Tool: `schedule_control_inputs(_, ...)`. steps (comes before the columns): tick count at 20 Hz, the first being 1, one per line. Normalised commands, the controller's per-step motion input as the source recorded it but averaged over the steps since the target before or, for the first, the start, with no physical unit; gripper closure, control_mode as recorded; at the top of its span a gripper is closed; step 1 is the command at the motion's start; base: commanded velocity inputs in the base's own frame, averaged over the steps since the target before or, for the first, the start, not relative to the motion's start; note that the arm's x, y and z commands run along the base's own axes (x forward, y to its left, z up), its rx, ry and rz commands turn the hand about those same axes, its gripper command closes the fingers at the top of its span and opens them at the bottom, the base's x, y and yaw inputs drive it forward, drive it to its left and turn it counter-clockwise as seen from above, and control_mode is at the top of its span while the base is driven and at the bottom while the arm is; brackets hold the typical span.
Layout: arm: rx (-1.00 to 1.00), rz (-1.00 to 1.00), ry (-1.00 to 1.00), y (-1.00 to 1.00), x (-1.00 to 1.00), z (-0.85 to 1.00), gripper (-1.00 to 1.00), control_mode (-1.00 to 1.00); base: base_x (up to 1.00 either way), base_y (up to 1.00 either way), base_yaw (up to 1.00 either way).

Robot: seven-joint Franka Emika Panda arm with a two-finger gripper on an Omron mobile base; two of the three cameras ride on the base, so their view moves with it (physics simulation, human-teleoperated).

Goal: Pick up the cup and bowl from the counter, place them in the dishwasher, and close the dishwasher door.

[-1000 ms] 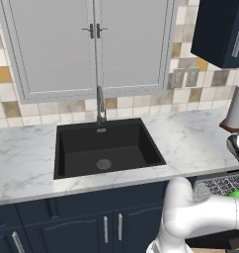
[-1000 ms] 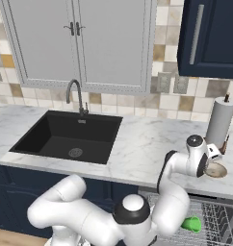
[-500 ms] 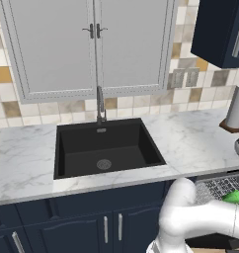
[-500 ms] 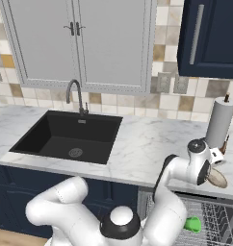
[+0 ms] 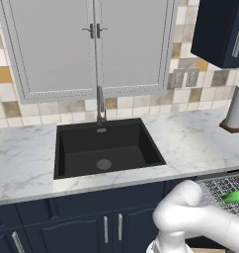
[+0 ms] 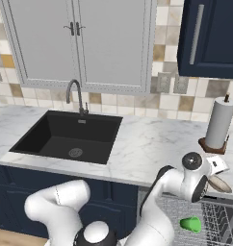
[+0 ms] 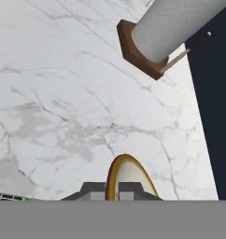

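Gripping bowl (image 7: 125, 179); tool (image 7: 112, 192) closed

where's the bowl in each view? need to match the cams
Left base view: I cannot find the bowl; the right edge cuts the scene off past the dishwasher rack.
Right base view: the bowl sits tilted at the hand, right of centre, above the rack.
Hand view: bottom centre, the bowl's rim stands edge-on between the fingertips, over the counter.
Shared landmark: the paper-towel roll on its wooden base, beyond the bowl.
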Motion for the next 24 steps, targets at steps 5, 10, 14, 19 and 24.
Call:
schedule_control_inputs(5, -0.04, 0.01, -0.11, 0.08, -0.67, 0.3, 1.0, -1.0, 0.0, 0.0, 0.0)
schedule_control_inputs(10, 0.0, 0.05, -0.09, 0.02, -0.55, 0.12, 1.0, -1.0, 0.0, 0.0, 0.0)
schedule_control_inputs(14, 0.0, 0.12, -0.07, 0.0, -0.39, 0.0, 1.0, -1.0, 0.0, 0.0, 0.0)
schedule_control_inputs(19, 0.0, 0.19, -0.03, 0.08, -0.27, 0.0, 1.0, -1.0, 0.0, 0.0, 0.0)
schedule_control_inputs(24, 0.0, 0.24, -0.01, 0.08, -0.25, -0.01, 1.0, -1.0, 0.0, 0.0, 0.0)
